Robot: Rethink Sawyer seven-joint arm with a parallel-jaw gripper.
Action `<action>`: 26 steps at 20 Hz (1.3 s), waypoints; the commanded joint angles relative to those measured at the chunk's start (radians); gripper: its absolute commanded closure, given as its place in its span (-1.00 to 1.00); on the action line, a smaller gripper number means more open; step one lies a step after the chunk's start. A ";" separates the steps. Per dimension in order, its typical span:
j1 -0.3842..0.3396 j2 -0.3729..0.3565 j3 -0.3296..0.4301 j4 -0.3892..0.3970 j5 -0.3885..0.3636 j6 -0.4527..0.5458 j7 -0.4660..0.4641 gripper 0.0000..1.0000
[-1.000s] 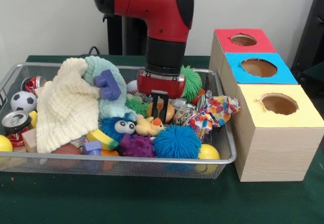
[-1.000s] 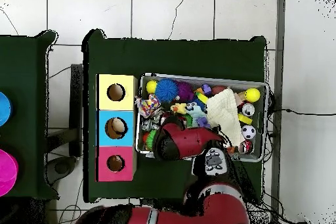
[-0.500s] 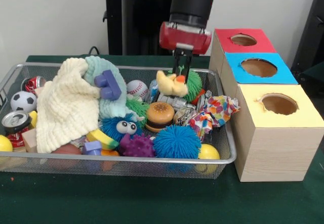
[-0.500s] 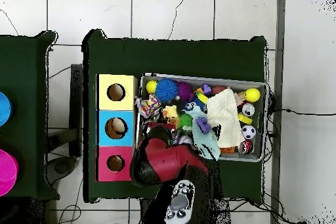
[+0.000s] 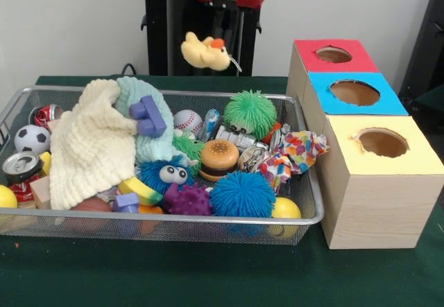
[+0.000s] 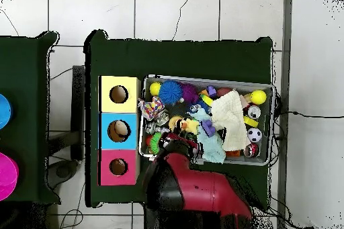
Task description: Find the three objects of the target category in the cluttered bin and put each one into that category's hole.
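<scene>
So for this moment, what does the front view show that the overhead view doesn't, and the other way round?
Only the front view shows the gripper shut on the yellow duck, lifted above the wire bin. Only the overhead view shows a light object inside the blue-topped hole, plus the tiled floor. Both show the bin's clutter, the cream cloth and the yellow, blue and red hole boxes.

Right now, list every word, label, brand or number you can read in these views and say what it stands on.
No text can be read in either view.
The two drink cans at the end of the wire bin bear red printing, too blurred to read.
The sorting box shows only red, blue and yellow tops, no lettering.
The toy duck in the gripper carries no label.
</scene>
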 commanded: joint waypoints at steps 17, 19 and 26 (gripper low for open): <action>0.165 -0.005 0.086 0.426 0.378 -0.056 0.331 1.00; 0.188 0.010 0.070 0.414 0.404 -0.063 0.326 1.00; 0.305 0.020 0.045 0.424 0.523 -0.079 0.352 1.00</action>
